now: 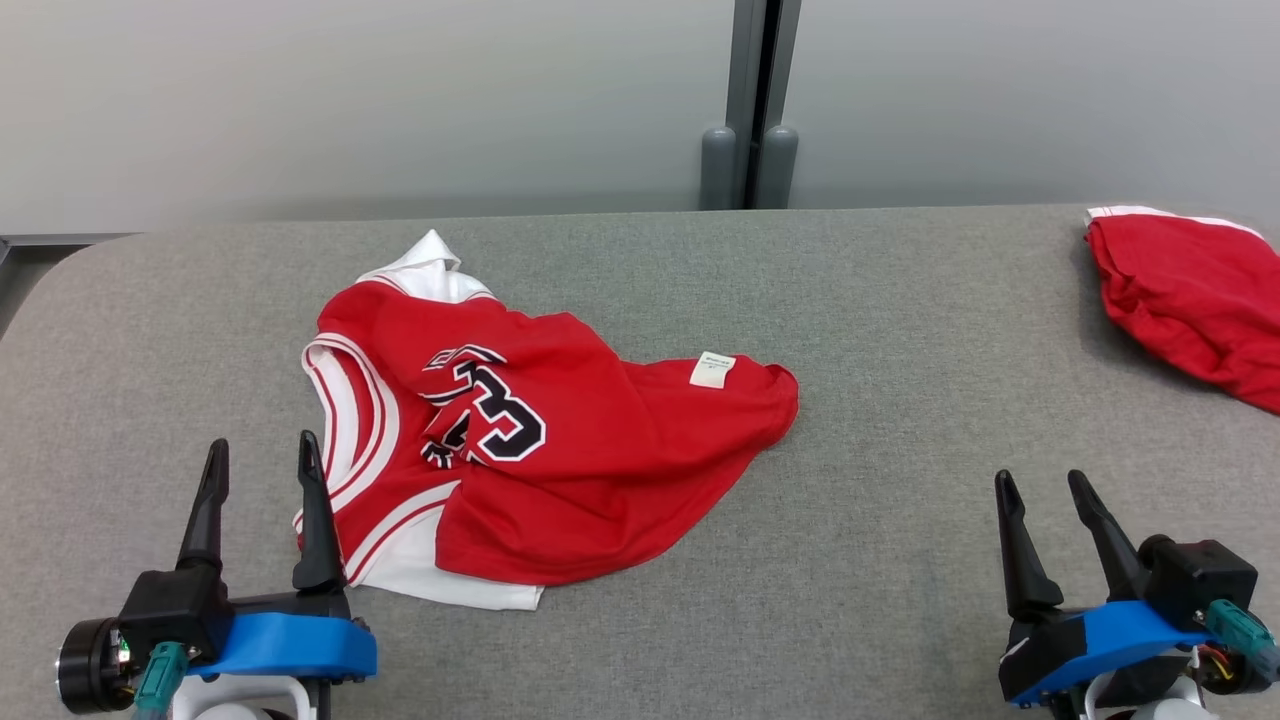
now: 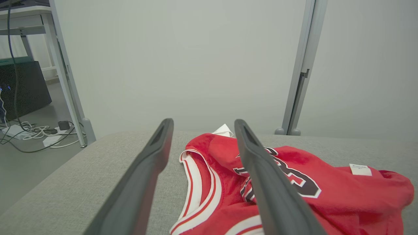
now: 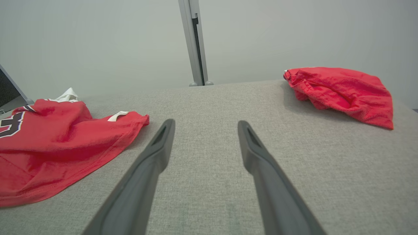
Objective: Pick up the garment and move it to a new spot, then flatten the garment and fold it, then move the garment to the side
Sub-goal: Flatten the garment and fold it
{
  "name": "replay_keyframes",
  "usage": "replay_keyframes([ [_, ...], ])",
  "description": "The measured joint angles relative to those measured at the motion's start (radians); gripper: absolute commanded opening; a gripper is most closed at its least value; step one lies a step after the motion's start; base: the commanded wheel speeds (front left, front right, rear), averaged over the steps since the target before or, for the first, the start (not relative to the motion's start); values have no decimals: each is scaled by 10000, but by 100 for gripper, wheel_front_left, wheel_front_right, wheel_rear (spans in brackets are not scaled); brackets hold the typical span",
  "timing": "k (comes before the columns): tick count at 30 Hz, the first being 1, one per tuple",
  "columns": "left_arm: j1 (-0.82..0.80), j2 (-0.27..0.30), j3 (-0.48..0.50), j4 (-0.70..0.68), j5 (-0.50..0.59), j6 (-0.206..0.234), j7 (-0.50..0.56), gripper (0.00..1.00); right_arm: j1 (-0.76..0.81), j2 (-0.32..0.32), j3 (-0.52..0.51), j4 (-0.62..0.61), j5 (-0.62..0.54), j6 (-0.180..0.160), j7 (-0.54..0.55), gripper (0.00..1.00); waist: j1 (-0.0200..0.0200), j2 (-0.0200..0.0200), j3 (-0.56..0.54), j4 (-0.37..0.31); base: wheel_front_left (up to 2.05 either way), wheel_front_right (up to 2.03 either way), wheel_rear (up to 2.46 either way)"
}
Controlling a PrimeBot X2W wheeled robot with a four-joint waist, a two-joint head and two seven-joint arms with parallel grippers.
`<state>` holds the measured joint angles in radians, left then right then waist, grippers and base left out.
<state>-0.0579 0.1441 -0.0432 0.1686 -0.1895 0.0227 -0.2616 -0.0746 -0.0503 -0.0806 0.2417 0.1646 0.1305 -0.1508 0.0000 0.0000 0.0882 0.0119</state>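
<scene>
The garment is a red jersey with white trim and a black number, lying crumpled left of the grey table's middle. A white label shows near its right end. My left gripper stands open at the lower left, its right finger just over the jersey's left edge; in the left wrist view my left gripper has the jersey's striped armhole between and beyond its fingers. Over bare cloth at the lower right, well clear of the jersey, my right gripper is open with nothing between its fingers.
A second red cloth lies bunched at the table's far right edge. The grey table ends at a pale wall with a grey post. Cables and a metal frame stand off the table's left end.
</scene>
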Motion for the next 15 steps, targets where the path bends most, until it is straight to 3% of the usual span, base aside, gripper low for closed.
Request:
replay_keyframes([
  [7, -78, -247, 222, 56, 328, -280, 0, 100, -187, 0, 270, 125, 25, 0, 13, 100, 0, 0, 102, 165, 0, 0, 0],
  [15, -385, -527, 288, 65, 558, -579, 0, 100, -2138, -36, 1354, 667, -125, 0, 265, 100, 0, 0, 441, 592, 0, 0, 0],
])
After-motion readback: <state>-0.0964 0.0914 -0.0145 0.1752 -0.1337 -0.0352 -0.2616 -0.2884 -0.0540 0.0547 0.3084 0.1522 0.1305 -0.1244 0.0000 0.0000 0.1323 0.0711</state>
